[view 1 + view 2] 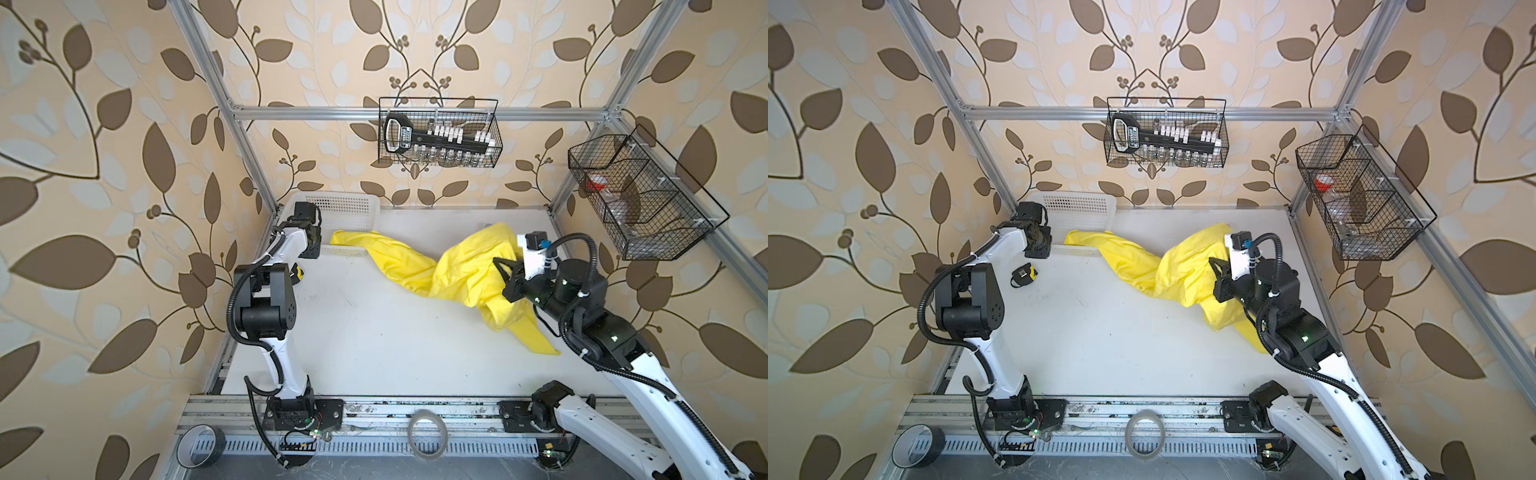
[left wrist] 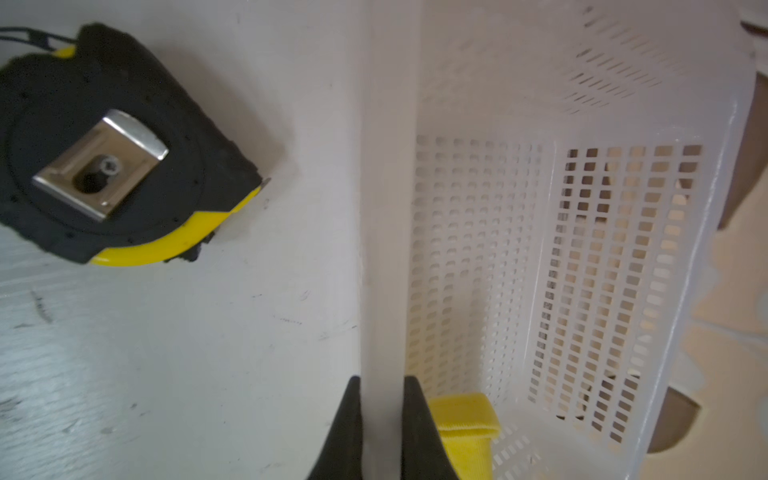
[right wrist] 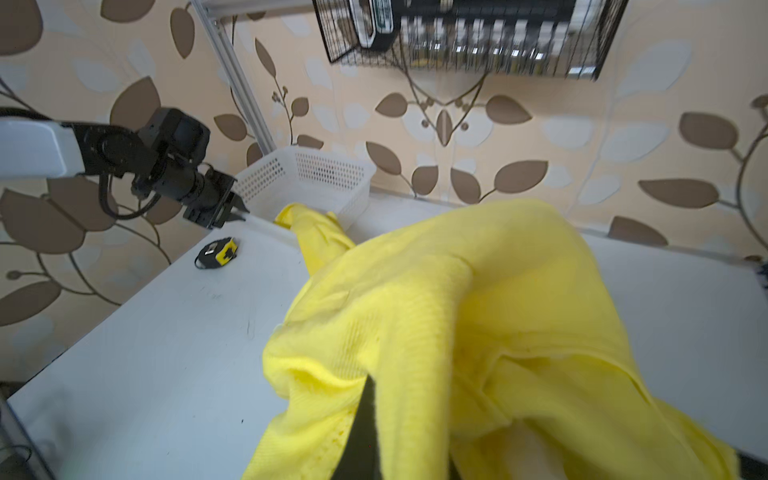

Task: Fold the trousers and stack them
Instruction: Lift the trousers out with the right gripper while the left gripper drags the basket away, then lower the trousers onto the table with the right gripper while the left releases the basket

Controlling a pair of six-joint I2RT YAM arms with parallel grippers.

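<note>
While both top views hide it, left wrist view shows left claw (image 2: 381, 386) pinching basket (image 2: 623, 249) rim; right claw (image 3: 368, 411) pinches trousers (image 3: 457, 311).

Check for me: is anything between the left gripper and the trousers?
Nothing blocks it, but the left gripper is shut on the rim of the white basket. The cuff of the trousers lies inside the basket, right beside one of the fingers.

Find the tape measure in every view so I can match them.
Top view: tape measure on the table, half hidden behind the left arm.
Top view: in full sight, right of that arm.
Left wrist: close up, clip upward, beside the basket rim.
Right wrist: small, on the table near the basket.
Shared landmark: the white basket, in both top views too.
</note>
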